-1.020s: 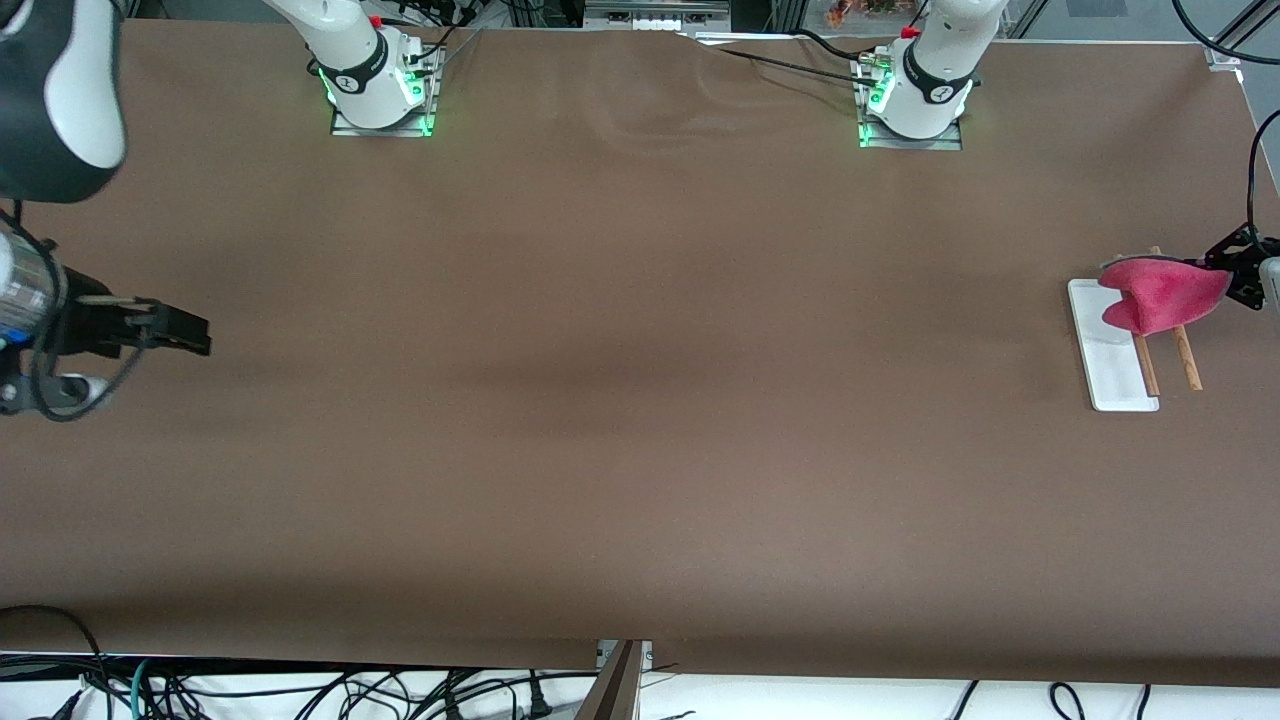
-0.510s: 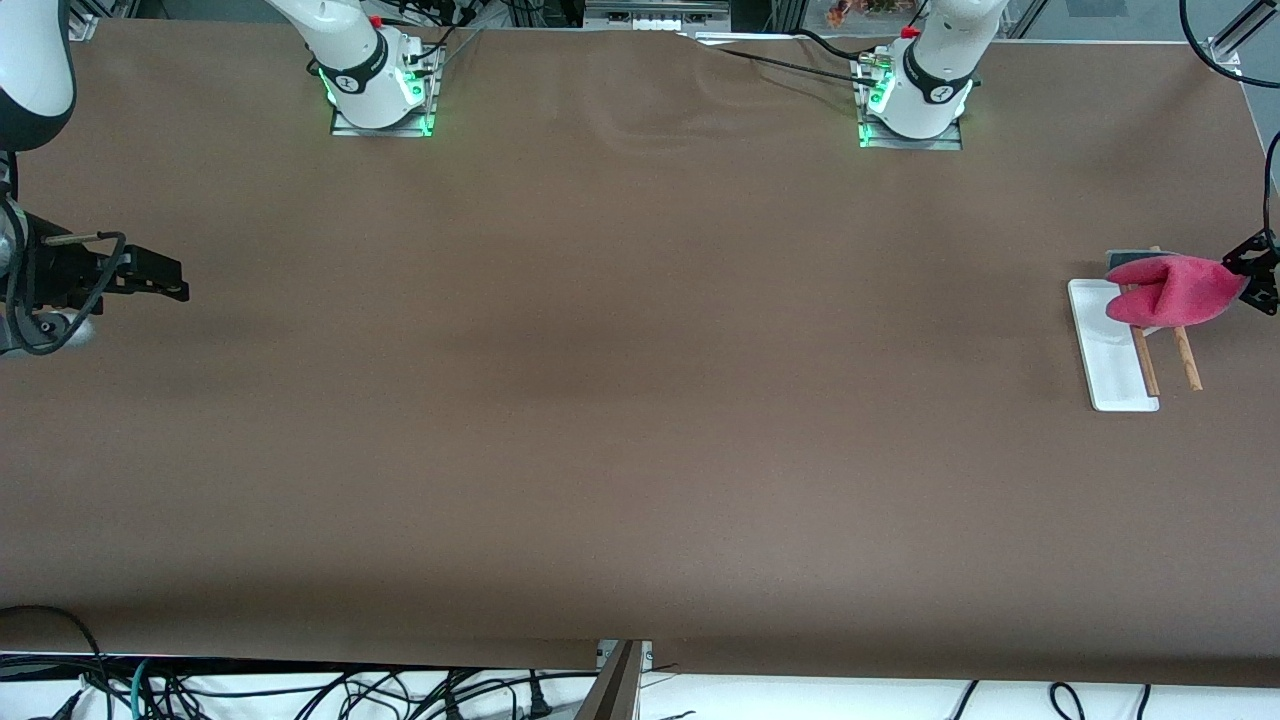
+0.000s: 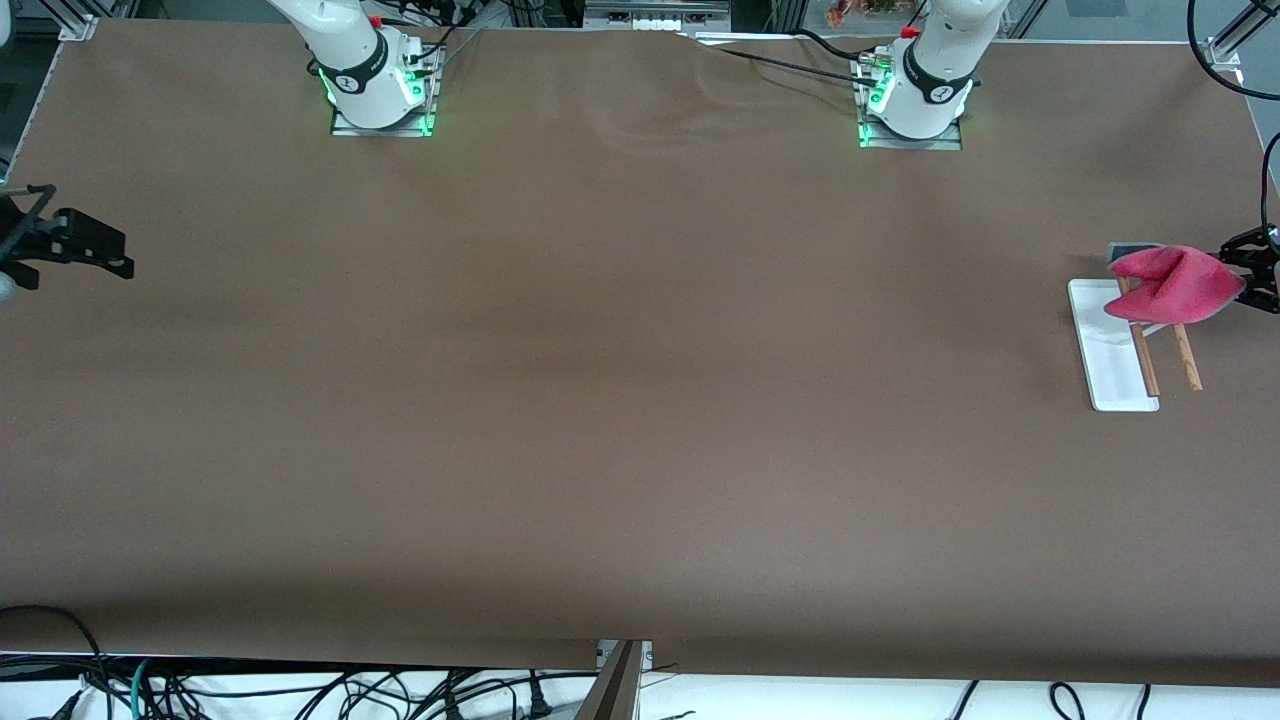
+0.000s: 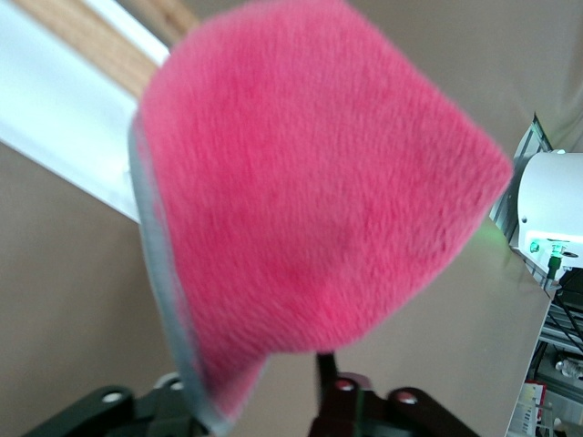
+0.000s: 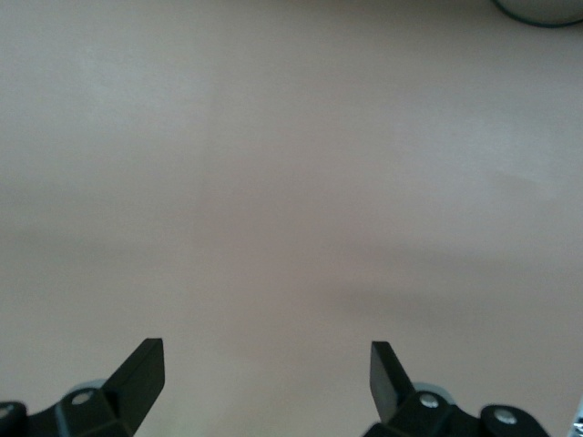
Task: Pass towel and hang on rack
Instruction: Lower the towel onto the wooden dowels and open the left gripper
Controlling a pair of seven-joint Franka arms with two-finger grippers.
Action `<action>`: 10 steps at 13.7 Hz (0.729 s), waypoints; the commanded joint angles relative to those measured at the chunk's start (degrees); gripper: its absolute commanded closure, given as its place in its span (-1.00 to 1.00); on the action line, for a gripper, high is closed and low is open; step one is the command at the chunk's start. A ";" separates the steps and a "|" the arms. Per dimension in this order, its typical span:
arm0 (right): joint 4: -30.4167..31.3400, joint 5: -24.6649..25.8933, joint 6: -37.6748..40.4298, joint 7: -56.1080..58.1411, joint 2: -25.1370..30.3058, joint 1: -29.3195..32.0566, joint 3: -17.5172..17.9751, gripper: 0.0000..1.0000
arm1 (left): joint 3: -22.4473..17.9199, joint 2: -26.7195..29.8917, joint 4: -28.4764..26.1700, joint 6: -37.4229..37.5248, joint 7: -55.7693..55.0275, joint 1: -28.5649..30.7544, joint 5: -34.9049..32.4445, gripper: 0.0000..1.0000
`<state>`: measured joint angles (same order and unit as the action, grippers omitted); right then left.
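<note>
**Towel release over the rack**

The right hand [image 3: 118, 254] waits with fingers apart over the bare brown surface [image 3: 620, 400] at the right arm's end. At the left arm's end, the left hand [image 3: 1250, 272] is letting go of the pink-red towel [image 3: 1175, 284], which hangs over the rack [image 3: 1135, 350] and its two wooden rods

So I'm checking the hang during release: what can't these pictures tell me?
- Front view: the left claw is cut off by the frame edge.
- Left wrist view: the towel hides most of the rack and whether cloth touches the rods.
</note>
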<state>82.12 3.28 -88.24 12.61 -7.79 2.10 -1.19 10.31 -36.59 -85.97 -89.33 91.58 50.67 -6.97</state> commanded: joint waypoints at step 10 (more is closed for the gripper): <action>1.20 0.85 -0.88 -0.22 0.67 0.71 1.19 -1.00 | 0.50 -0.85 14.77 12.49 0.10 -1.79 -0.94 -1.00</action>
<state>82.61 3.79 -88.74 12.59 -7.85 2.13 -0.56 10.89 -37.28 -75.55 -81.51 91.63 51.18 -6.97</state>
